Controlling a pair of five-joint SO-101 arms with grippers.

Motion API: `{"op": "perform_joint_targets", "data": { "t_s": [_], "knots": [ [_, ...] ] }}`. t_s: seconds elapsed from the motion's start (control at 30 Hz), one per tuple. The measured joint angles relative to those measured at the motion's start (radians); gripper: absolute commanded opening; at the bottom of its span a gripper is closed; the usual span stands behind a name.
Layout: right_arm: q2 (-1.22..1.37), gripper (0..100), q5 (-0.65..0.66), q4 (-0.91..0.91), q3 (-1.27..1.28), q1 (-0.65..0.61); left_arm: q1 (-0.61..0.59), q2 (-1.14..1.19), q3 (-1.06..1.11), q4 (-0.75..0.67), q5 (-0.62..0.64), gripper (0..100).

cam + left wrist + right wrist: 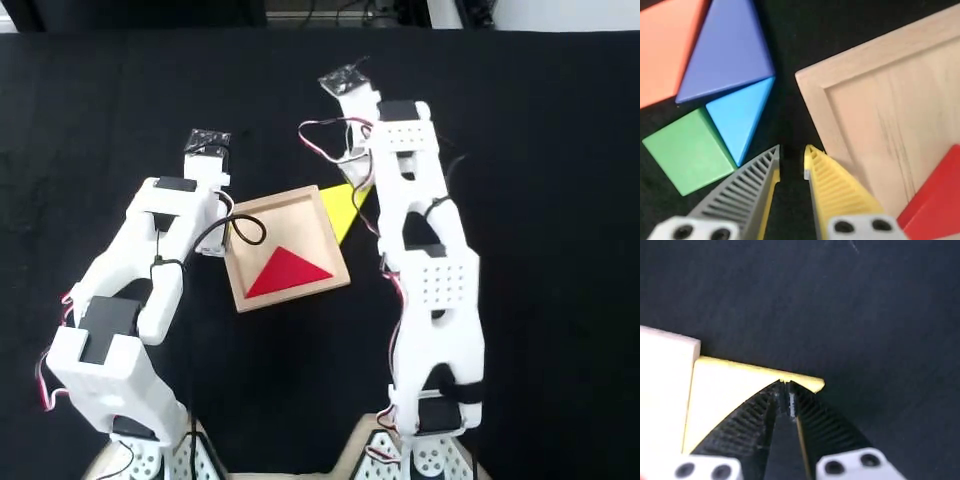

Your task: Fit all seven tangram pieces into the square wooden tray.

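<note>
Right tool (786, 386) has its ribbed tips drawn together, moving at the thin far edge of the yellow triangle (730, 385), which lies flat on the surface (530, 150) just beside the tray (290, 225), at its far right corner. I cannot tell whether the tips press on the piece or merely touch it. Left tool (792, 152) hangs at the tray's left side with its tips slightly apart over bare cloth, clamped on nothing.

Judging by this, the step in hand is bringing the yellow triangle in: the red triangle (287, 272) lies inside, toward the near side. The next move calls for getting the yellow piece over the raised rim, then turning it to sit against one of the red one's short edges.

The tray is pale wood with visible grain and a square lip. The pieces are smooth, matte, sharp-cornered slabs. A blue triangle (727, 50), a light-blue triangle (742, 117), a green square (687, 155) and an orange piece (665, 45) sit packed together on the black cloth left of the tray.
</note>
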Motion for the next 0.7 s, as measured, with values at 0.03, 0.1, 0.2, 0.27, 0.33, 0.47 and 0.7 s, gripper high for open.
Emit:
{"op": "perform_joint_targets", "data": {
  "t_s": [0.03, 0.1, 0.2, 0.27, 0.33, 0.47, 0.7],
  "knots": [
    [0.029, 1.1, 0.003, 0.012, -0.048, 0.000, 0.000, 0.000, 0.000, 0.000, 0.000, 11],
    [0.087, 1.1, 0.006, 0.054, -0.140, 0.000, 0.000, 0.000, 0.000, 0.000, 0.000, 11],
    [0.170, 1.1, 0.026, 0.137, -0.293, 0.005, 0.000, 0.000, 0.000, 0.000, 0.000, 11],
    [0.226, 1.1, 0.049, 0.199, -0.396, 0.009, 0.000, 0.000, 0.000, 0.000, 0.000, 11],
    [0.269, 1.1, 0.077, 0.282, -0.485, 0.017, 0.000, 0.000, 0.000, 0.000, 0.000, 11],
    [0.342, 1.1, 0.130, 0.387, -0.592, 0.054, 0.000, 0.000, 0.000, 0.000, 0.000, 11],
    [0.358, 1.1, 0.190, 0.391, -0.637, 0.173, 0.000, 0.002, -0.005, 0.000, 0.000, 11]
  ]
}}
